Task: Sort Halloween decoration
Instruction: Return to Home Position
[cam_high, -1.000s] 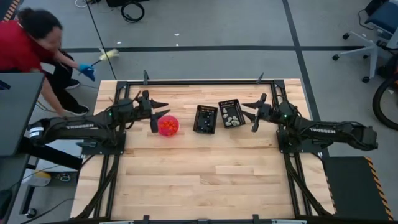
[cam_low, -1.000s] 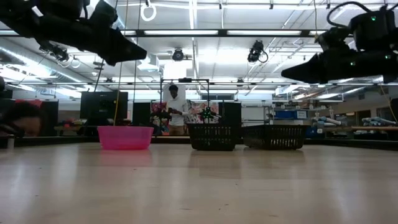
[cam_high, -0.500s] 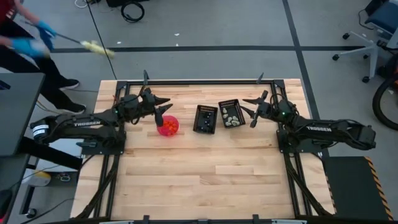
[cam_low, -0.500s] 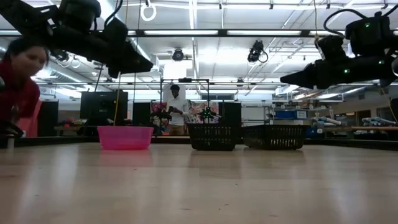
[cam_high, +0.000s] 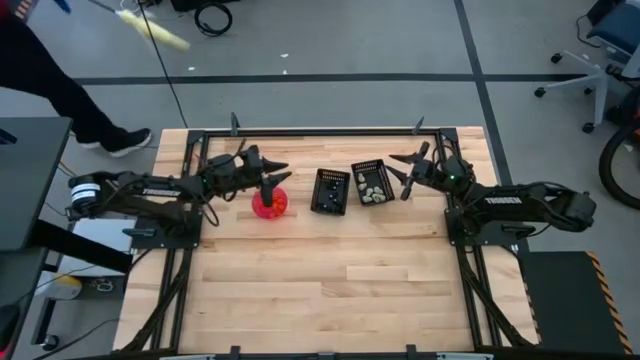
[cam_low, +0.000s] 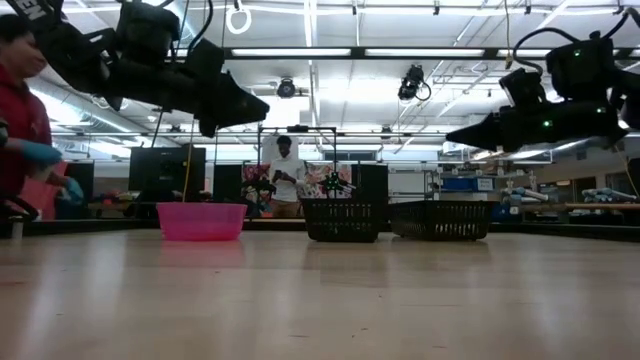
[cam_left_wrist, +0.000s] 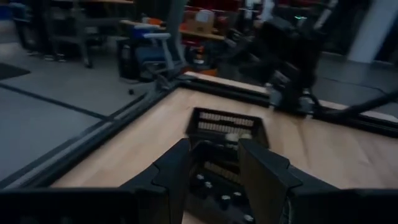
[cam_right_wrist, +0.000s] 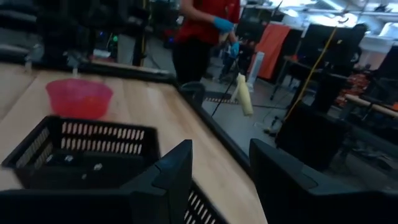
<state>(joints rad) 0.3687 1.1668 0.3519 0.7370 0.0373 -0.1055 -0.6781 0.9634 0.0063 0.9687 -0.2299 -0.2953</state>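
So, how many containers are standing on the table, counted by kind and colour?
Pink round bowl: 1
Black slotted baskets: 2
Total: 3 containers

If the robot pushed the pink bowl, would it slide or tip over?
Probably slide, not tip: the pink bowl looks low and wide, sitting flat on the smooth wooden table. It seems thin plastic, so likely light.
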